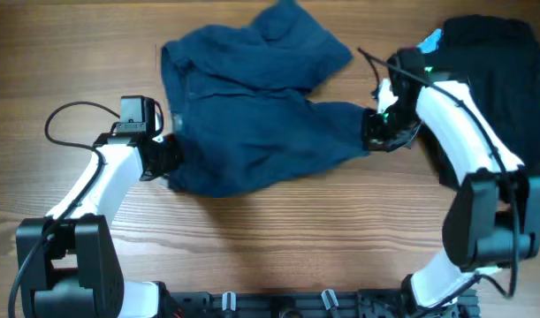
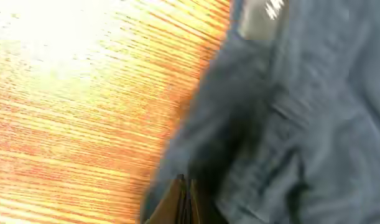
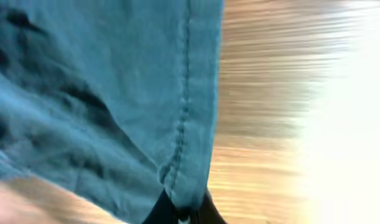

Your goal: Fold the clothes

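1. The table [image 1: 278,252] is filling the whole overhead view, its wood grain running side to side.
2. The garment [image 1: 252,132], dark blue, is lying rumpled across the middle of the table. It is bunching up toward the far edge and stretching out between your two grippers.
3. A black pile [image 1: 495,62] is sitting at the far right corner, just beside the garment's right end.
4. Your right arm [image 1: 455,115] is reaching in across the front of that black pile. Your left arm [image 1: 97,181] is angling in from the near left.
5. Your left gripper [image 1: 170,161] is sitting right at the garment's left edge. In the left wrist view, which is blurring, the fingers [image 2: 177,202] are pressing together at the bottom of the frame with blue fabric bunching against them, so you're clamping that edge.
6. Your right gripper [image 1: 373,132] is meeting the garment's right tip. In the right wrist view the hem seam [image 3: 185,93] is running straight down into the dark fingers [image 3: 158,214], so you're pinching that corner tight.
7. A black cable [image 1: 66,115] is looping off your left wrist over bare wood.
8. A pale blue tag [image 1: 430,40] is peeking out at the black pile's left edge.
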Controlling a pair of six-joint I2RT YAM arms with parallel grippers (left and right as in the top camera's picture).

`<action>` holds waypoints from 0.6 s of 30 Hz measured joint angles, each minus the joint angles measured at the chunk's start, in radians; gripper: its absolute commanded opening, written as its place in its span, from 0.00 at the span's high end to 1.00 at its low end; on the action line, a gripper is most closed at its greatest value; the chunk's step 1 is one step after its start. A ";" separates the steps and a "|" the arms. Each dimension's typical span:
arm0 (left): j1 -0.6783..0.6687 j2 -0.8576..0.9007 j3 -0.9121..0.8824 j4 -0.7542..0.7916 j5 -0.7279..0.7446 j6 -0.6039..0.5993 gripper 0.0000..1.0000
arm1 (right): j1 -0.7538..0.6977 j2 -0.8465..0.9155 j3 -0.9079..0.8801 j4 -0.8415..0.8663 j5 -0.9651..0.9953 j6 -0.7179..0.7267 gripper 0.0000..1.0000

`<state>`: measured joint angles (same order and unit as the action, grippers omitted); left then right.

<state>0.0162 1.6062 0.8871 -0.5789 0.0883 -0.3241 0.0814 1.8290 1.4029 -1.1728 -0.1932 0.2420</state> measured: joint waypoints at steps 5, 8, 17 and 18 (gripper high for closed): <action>0.000 0.000 0.000 0.000 0.000 0.000 0.96 | -0.004 -0.009 0.021 -0.064 0.098 0.052 0.28; 0.000 0.000 0.000 -0.001 0.000 0.000 0.96 | -0.005 -0.009 0.021 -0.083 0.115 0.060 0.26; -0.014 0.000 0.000 -0.063 0.153 0.036 0.96 | -0.001 -0.009 0.021 -0.005 -0.040 -0.092 0.48; -0.021 0.000 0.000 -0.065 0.162 0.047 0.96 | 0.003 -0.009 0.021 0.007 -0.051 -0.111 0.72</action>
<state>-0.0048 1.6062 0.8871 -0.6441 0.2504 -0.2768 0.0845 1.8202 1.4239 -1.1660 -0.2447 0.1314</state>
